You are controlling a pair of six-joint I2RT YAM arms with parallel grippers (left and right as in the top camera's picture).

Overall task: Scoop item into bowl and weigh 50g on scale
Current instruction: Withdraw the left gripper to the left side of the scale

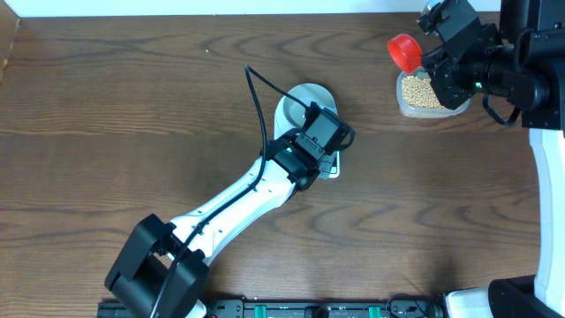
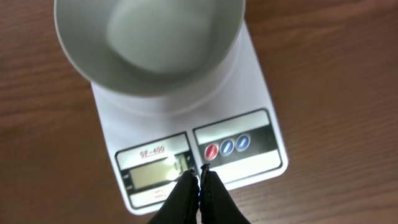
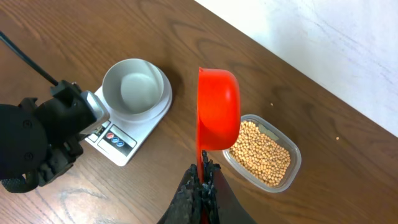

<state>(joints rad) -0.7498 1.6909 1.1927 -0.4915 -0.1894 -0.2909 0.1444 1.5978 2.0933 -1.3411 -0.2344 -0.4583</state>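
Left pincer [image 2: 199,171] is pinched shut on nothing, its tips over the scale [image 2: 155,127] at its front edge. The bowl [image 2: 205,74] sits on the scale. At two o'clock, the right pincer [image 3: 203,167] squeezes the red scoop [image 3: 219,109] over the edge of the tub [image 3: 296,163] of beans [image 3: 261,152]. Bare table [image 1: 88,132] spreads wide at nine o'clock.

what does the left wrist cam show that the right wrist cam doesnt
Only the left wrist view: the left gripper's shut tips over the front of the scale, and the grey display beside them.

Only the right wrist view: the right gripper shut on the handle of the red scoop, which hangs above the clear tub of beans, and the pale wall.

Both: the empty bowl standing on the scale, and the wooden table.
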